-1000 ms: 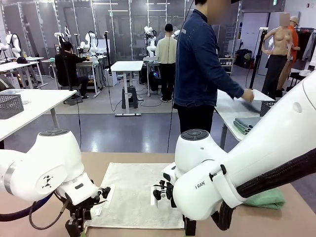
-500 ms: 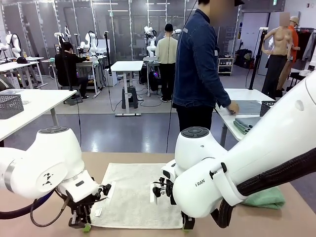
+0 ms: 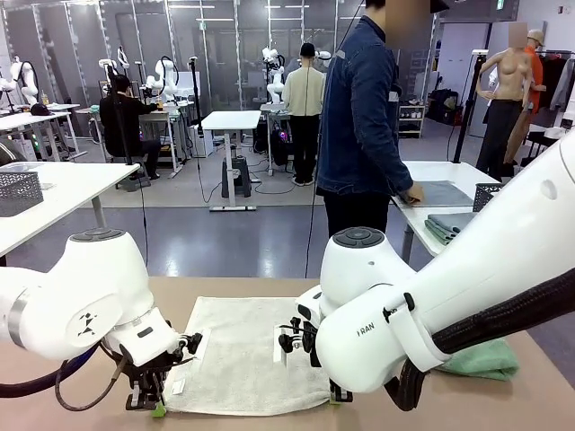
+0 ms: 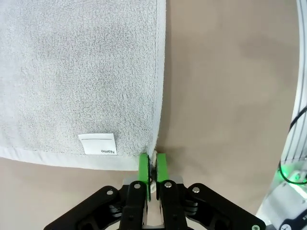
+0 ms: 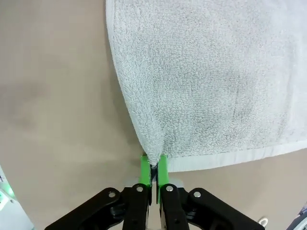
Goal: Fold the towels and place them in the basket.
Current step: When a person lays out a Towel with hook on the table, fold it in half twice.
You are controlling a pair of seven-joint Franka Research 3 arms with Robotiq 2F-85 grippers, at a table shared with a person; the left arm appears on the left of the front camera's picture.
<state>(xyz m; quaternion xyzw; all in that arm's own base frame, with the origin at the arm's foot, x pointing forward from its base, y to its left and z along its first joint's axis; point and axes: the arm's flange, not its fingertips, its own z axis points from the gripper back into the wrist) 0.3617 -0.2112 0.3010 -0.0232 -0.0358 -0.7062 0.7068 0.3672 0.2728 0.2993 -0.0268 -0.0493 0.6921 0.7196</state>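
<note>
left pincer (image 4: pixel 152 168) pinching cream towel (image 4: pixel 81 72) corner

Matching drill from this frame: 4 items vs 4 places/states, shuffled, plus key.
Items:
1. white towel
2. mint green towel
3. left gripper
4. right gripper

Places/states:
A. shut on a towel corner pulled up into a peak
B. spread out in the middle of the table
C. shut on the towel corner beside the Name label
D. lying on the right part of the table

Pairs: 1-B, 2-D, 3-C, 4-A
</note>
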